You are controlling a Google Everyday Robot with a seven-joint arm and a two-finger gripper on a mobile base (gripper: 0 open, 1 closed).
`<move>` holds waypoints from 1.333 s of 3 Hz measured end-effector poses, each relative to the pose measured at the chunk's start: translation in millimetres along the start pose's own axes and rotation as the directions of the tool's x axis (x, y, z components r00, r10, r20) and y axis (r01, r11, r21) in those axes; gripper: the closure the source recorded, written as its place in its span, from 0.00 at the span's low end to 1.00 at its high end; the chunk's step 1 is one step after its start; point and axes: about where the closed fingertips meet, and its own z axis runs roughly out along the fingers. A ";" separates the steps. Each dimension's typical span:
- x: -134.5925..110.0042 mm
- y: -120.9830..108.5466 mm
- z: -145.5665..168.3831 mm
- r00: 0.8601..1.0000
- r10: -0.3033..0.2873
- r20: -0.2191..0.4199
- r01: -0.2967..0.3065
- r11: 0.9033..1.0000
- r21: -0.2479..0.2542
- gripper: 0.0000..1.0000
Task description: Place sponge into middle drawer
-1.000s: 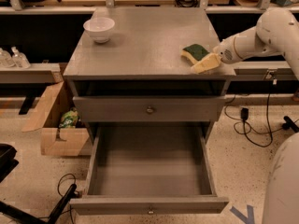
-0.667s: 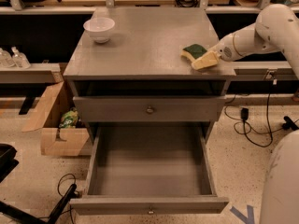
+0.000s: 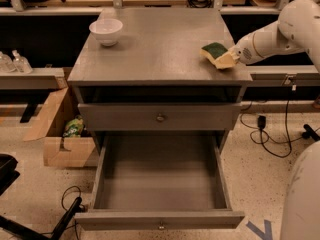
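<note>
Sponge (image 3: 216,54) — just one — lies on the cabinet top (image 3: 160,44) touching the gripper (image 3: 236,57), its grip unclear; middle drawer (image 3: 160,184) open.

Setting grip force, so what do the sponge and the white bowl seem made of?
The sponge: soft-looking pale yellow foam, matte, with a dark green scrub layer on top. The white bowl: smooth, faintly glossy, probably glazed ceramic or hard plastic; can't tell which. The gripper is right at the sponge, near the cabinet top right edge.

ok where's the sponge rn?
The sponge is near the right front edge of the cabinet top, with the end effector at its right side; the bowl is back left.
</note>
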 end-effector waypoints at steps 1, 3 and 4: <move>2.3 14.2 -26.4 0.998 -0.044 -0.035 0.043 0.999 -0.019 1.00; 24.0 87.4 -73.1 0.986 -0.150 -0.074 0.139 0.981 -0.138 1.00; 48.0 133.5 -82.4 0.982 -0.184 -0.038 0.171 0.960 -0.223 1.00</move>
